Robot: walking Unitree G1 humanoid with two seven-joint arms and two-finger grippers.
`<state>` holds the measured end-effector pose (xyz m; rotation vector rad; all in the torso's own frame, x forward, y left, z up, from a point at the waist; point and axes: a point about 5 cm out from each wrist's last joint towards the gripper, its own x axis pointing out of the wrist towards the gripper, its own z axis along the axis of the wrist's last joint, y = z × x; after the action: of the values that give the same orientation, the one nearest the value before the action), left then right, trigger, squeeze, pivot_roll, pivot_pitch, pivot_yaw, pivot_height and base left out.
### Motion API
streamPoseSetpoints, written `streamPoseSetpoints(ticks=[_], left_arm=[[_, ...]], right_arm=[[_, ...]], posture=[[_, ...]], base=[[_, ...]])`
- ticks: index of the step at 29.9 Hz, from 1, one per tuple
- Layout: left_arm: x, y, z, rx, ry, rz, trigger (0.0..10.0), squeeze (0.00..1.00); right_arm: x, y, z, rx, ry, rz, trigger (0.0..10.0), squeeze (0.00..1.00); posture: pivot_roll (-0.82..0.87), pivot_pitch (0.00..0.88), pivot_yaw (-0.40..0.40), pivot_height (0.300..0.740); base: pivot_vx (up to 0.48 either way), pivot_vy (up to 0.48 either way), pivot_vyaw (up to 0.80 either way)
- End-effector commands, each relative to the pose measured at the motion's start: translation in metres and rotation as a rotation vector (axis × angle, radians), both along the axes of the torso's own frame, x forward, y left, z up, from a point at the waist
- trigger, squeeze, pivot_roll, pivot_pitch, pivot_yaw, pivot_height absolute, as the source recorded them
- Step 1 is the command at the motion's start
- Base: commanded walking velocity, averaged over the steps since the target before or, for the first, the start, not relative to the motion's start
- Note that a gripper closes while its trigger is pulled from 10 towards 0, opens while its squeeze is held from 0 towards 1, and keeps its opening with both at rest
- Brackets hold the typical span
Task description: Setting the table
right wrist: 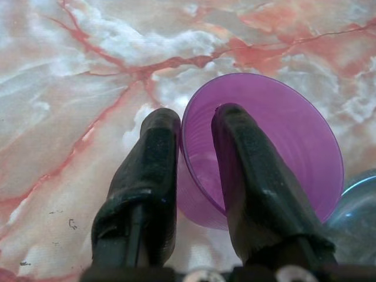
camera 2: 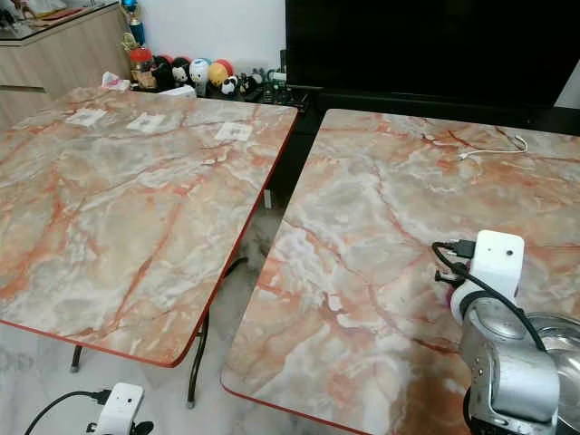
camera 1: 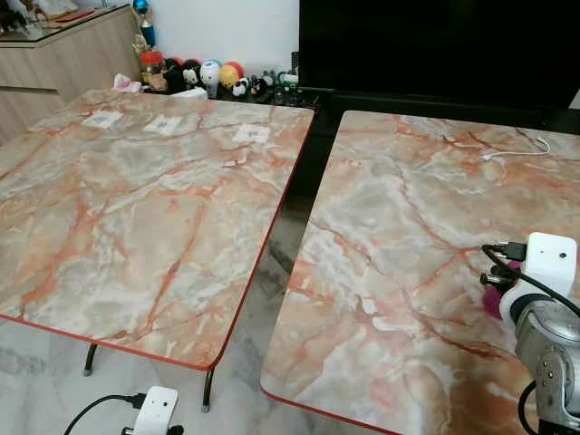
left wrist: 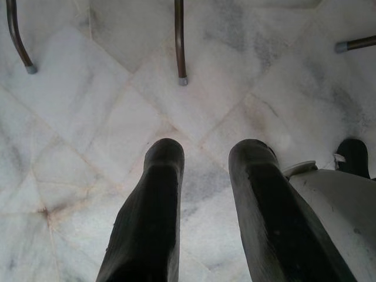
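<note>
The right gripper's open fingers straddle the wall of a purple cup — one finger inside the rim, the other outside — over the marble top of the right-hand table. From the head cameras the cup shows as a bit of magenta just behind the wrist, near the table's right side. A bluish glass thing sits close beside the cup; its shape is too cut off to name.

The step in hand looks like grasping this cup. To do it well, the wrist should lift only once the fingers have closed firmly on the cup's wall, since a grip on one wall lets the cup hang tilted. It should also rise a little apart from the glass thing, so the cup has room to come up without knocking it.

The left gripper hangs idle above the pale floor tiles, fingers apart and holding nothing, with table legs ahead of it. The left table carries a few small white papers near its far edge.
</note>
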<state>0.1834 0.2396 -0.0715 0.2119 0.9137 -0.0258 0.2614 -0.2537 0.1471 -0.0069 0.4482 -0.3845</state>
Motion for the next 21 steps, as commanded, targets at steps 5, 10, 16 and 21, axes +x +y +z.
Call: streamPoseSetpoints(ticks=[5, 10, 16, 21], left_arm=[[-0.0054, 0.0008, -0.0028, -0.003, 0.026, 0.009, 10.0, 0.00], [-0.0053, 0.0007, -0.0028, -0.004, 0.026, 0.010, 10.0, 0.00], [-0.0046, 0.0004, -0.0026, -0.004, 0.024, 0.010, 10.0, 0.00], [-0.0046, 0.0002, -0.0026, -0.006, 0.024, 0.010, 10.0, 0.00]], right_arm=[[0.0005, -0.0007, -0.0003, -0.007, -0.005, -0.002, 10.0, 0.00], [0.0012, 0.0025, -0.0022, 0.005, -0.006, 0.010, 10.0, 0.42], [0.0021, 0.0027, -0.0021, 0.008, -0.017, 0.009, 10.0, 0.71], [0.0044, 0.0036, 0.0003, 0.010, -0.047, 0.015, 10.0, 0.26]], posture=[[-0.02, 0.005, -0.016, 0.740], [-0.01, 0.007, -0.017, 0.740], [-0.01, 0.007, -0.018, 0.740], [-0.01, 0.007, -0.018, 0.740]], base=[[0.000, 0.000, 0.00], [0.000, 0.000, 0.00], [0.000, 0.000, 0.00], [0.000, 0.000, 0.00]])
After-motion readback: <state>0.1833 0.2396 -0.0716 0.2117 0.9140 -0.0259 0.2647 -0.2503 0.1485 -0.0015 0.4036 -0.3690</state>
